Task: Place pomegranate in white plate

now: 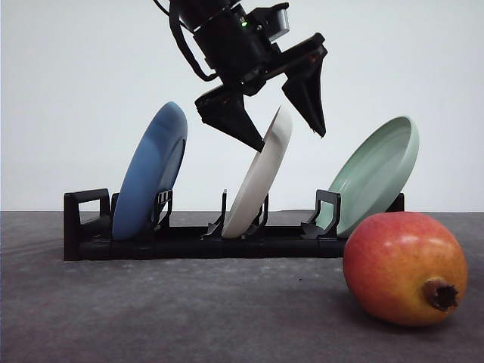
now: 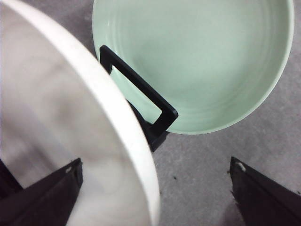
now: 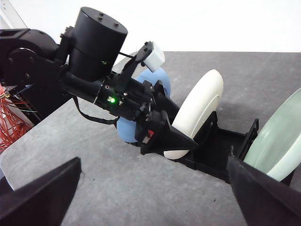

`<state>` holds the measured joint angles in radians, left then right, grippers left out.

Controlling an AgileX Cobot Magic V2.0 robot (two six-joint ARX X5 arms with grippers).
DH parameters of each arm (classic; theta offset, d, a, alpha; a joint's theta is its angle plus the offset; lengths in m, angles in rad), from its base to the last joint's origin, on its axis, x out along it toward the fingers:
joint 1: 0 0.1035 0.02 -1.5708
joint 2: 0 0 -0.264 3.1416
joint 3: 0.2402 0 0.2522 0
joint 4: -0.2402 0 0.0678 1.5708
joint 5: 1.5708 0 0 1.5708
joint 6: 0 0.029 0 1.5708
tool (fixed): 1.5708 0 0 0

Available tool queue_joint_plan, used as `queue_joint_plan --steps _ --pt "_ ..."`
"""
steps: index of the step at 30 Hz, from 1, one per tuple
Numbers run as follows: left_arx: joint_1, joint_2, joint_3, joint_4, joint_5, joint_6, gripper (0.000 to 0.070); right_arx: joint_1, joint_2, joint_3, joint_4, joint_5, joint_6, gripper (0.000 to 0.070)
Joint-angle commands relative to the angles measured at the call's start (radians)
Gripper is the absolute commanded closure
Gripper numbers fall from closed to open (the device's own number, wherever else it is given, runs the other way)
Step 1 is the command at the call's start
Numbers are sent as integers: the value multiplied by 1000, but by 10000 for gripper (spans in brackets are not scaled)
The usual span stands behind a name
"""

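The pomegranate (image 1: 404,268) lies on the table at the front right, red-orange with its brown crown facing me. The white plate (image 1: 261,178) stands tilted in the middle slot of a black rack (image 1: 189,242). My left gripper (image 1: 290,141) hangs open over that plate's top rim, one finger on each side of it, touching nothing. In the left wrist view the white plate (image 2: 70,117) runs between the open fingers (image 2: 51,197). My right gripper (image 3: 153,200) is open and holds nothing; it looks from a distance at the left arm and the white plate (image 3: 200,103).
A blue plate (image 1: 151,170) stands in the rack's left slot and a pale mint-green plate (image 1: 378,170) in the right one, just behind the pomegranate. Grey table surface (image 1: 189,310) stretches in front of the rack.
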<state>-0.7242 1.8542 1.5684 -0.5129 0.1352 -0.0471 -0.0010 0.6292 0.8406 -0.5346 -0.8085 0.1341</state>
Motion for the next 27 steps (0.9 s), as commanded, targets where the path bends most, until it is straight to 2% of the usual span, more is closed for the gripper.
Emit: queue_joint_plan --steps 1,2,5,7,19,27 --pt "-10 24 31 8 -1 6 183 2 4 16 9 1 -11 67" --pt "-10 24 31 9 -1 6 254 2 4 16 9 1 -11 67" --pt "-11 24 32 11 -1 6 553 4 4 16 10 1 -11 68" --pt "-11 24 32 4 -1 5 694 5 4 16 10 1 -11 68" --pt "-11 11 76 -54 -1 -15 700 5 4 16 10 1 -11 68" --pt "-20 -114 111 -79 -3 -51 700 5 4 16 10 1 -11 68"
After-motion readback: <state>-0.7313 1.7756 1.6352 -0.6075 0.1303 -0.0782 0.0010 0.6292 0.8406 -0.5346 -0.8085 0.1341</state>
